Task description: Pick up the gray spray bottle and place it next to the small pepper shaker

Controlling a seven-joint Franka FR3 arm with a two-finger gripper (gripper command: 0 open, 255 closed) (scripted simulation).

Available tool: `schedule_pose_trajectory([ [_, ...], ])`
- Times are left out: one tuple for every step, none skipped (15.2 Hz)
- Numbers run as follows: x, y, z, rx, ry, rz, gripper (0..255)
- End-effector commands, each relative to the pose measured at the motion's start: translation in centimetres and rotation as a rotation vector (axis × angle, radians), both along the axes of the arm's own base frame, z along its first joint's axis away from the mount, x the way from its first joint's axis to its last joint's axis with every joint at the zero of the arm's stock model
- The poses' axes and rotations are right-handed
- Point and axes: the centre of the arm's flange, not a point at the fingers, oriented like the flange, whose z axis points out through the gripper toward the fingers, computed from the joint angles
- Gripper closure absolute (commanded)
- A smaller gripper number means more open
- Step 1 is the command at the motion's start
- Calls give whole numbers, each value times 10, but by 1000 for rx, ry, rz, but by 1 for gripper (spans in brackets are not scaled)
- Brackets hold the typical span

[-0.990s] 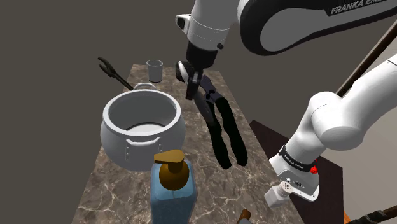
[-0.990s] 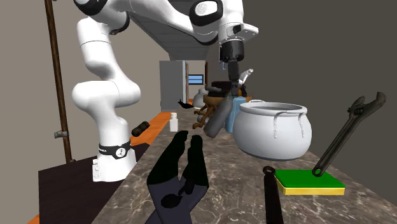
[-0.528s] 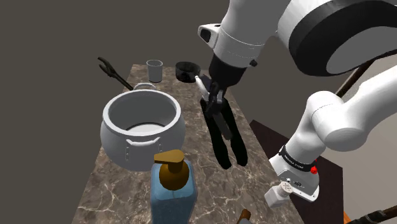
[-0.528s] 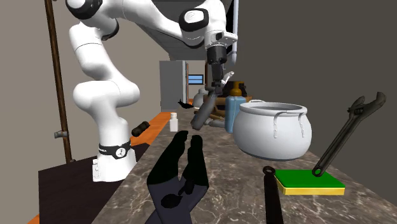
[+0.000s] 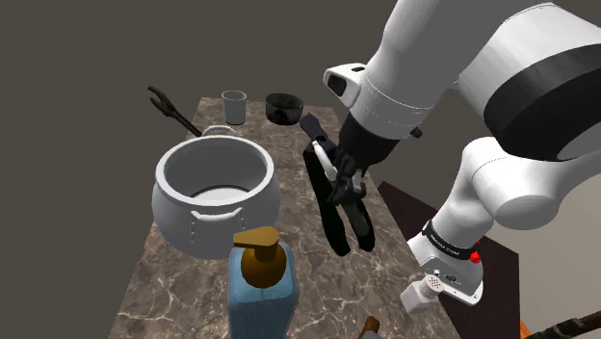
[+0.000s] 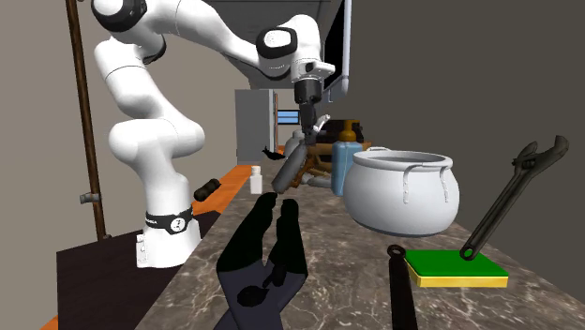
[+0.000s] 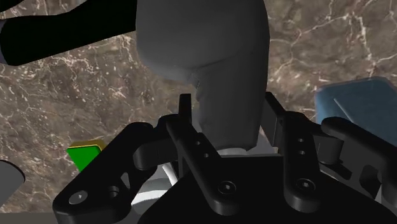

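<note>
Grey spray bottle (image 6: 289,167) hanging tilted from the all-black two-finger gripper (image 6: 306,131).
Jaws are closed narrowly on its neck, fingers (image 7: 184,113) pressing both sides. The bottle is clear of the brown marble tabletop (image 6: 347,281), near the edge by the stand, beside the pale round pot (image 6: 403,202).

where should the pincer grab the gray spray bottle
At the narrow neck just below the head, where the pincer clasps it, coming from the head end. The spray bottle widens past the neck, so the tilted body probably cannot slip out.
</note>
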Motion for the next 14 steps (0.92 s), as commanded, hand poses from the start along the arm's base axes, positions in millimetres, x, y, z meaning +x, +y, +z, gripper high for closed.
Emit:
schedule_pose_trajectory([
  [0, 0, -11, 0, 0, 0, 255],
  [0, 0, -16, 0, 0, 0, 255],
  [0, 0, -21, 0, 0, 0, 255],
  [0, 0, -27, 0, 0, 0, 255],
  [0, 0, -32, 0, 0, 0, 255],
  [0, 0, -37, 0, 0, 0, 255],
  [0, 0, -43, 0, 0, 0, 255],
  [0, 0, -48, 0, 0, 0, 255],
  [0, 0, -53, 0, 0, 0, 255],
  [0, 0, -58, 0, 0, 0, 255],
  [0, 0, -64, 0, 0, 0, 255],
  [0, 0, -69, 0, 0, 0, 255],
  [0, 0, -74, 0, 0, 0, 255],
  [0, 0, -80, 0, 0, 0, 255],
])
